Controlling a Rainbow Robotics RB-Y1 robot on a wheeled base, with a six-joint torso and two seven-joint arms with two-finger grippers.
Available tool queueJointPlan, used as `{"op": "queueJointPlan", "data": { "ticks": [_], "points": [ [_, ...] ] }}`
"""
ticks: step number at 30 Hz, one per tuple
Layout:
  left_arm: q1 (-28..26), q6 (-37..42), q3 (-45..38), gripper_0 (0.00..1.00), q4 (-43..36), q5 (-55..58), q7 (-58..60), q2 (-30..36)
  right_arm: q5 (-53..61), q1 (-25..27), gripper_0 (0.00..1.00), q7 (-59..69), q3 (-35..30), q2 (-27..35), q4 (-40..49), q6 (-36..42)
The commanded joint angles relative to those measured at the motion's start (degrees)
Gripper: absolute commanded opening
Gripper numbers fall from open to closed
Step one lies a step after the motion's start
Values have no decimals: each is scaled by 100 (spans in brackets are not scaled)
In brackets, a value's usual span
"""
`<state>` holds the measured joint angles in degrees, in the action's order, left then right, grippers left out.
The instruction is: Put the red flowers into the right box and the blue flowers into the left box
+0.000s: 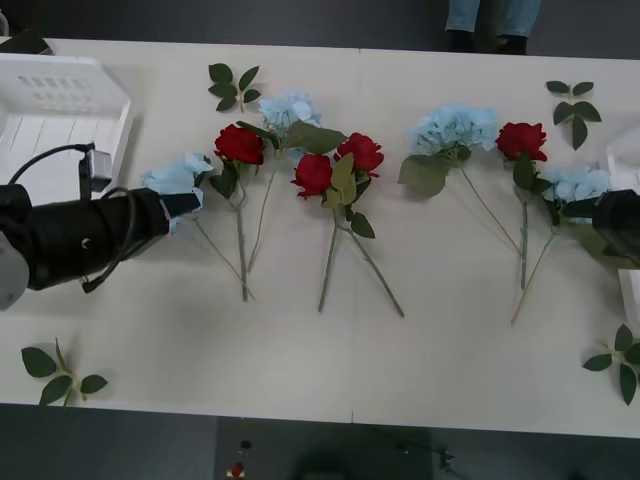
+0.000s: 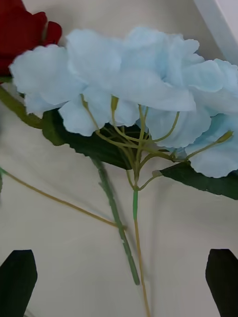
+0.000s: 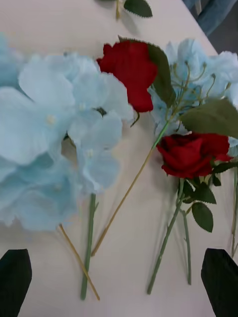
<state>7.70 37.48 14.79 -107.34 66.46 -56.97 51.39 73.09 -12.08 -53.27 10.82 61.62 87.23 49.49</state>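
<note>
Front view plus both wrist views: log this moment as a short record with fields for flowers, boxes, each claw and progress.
red flowers: four on the table
blue flowers: four on the table among the reds
left box: slotted white basket, no flowers seen in it
right box: white edge at far right
left claw: open, over the leftmost blue cluster
right claw: open, over the rightmost blue cluster
progress: nothing sorted yet

Four red roses (image 1: 313,174) and four pale blue clusters (image 1: 453,129) lie flat in a loose row across the white table, blooms away from the robot, some stems crossing. The slotted white basket (image 1: 60,105) sits at the far left; the plain white box's (image 1: 628,150) edge shows at the right.
</note>
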Motion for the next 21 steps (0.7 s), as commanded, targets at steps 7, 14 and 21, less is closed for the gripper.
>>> {"op": "queueJointPlan", "data": {
  "ticks": [7, 14, 21],
  "points": [
    [549, 2914, -521, 100, -929, -1171, 2085, -94, -216, -945, 100, 467, 782, -440, -1024, -282],
    [1348, 4566, -363, 100, -709, -2981, 3140, -1008, -313, -1402, 100, 581, 1274, -677, -1560, -616],
    [1937, 4584, 235, 100, 266, -4634, 3184, -1720, -436, -1683, 100, 686, 1485, -835, -1973, -624]
  ]
}}
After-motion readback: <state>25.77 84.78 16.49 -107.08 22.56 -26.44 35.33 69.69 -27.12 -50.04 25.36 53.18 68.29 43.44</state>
